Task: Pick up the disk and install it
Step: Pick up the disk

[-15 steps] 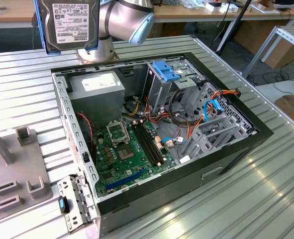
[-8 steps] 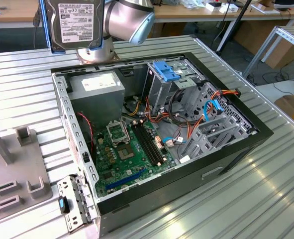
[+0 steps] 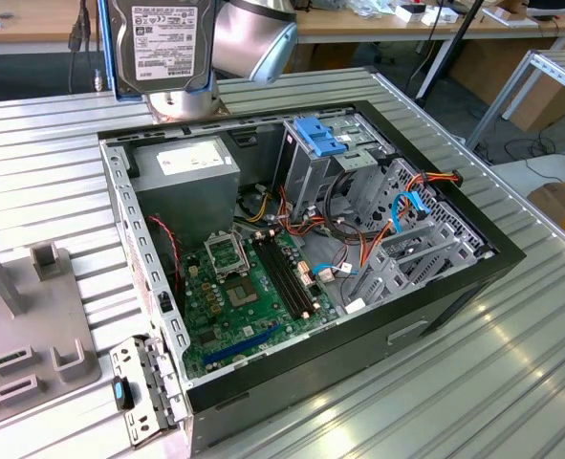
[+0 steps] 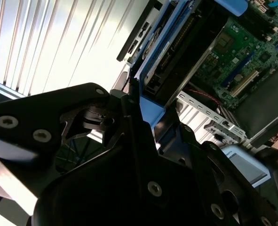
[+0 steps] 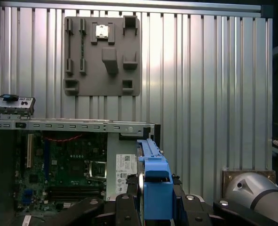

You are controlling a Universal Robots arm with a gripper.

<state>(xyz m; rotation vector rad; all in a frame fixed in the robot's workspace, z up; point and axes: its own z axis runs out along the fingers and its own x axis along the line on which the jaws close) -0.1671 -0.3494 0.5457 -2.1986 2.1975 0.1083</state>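
My black fingers [image 5: 129, 207] are drawn in narrow and clamped on the disk [image 5: 155, 188], a flat rectangular silver-grey metal hard drive with blue plastic rails along its edges. As far as I can judge, one finger [image 4: 131, 117] presses on each broad side, though my own dark body hides much of the contact in both wrist views.

In the exterior view the disk [image 3: 162, 38] hangs upright in the air. Its large white label carries black print and barcodes that I cannot read. My arm's rounded silver joint [image 3: 253, 38] sits just beside it.

Below my fingers an open black computer case [image 3: 473, 277] lies on its side on the ribbed silver metal table [image 3: 511, 382]. Nearest beneath my fingers is the grey power-supply box [image 3: 186, 167]; its white sticker has print too fine to make out. Farther from my fingers inside the case lies the green motherboard [image 3: 249, 287]. A blue plastic bracket [image 3: 318, 139] tops the grey drive cage, off toward the exterior view's right.

Beyond the case, well apart from my fingers, a flat grey fixture plate [image 5: 101, 56] with moulded slots rests on the table. A loose silver perforated bracket [image 5: 11, 104] with a small blue clip lies just beside the case wall.
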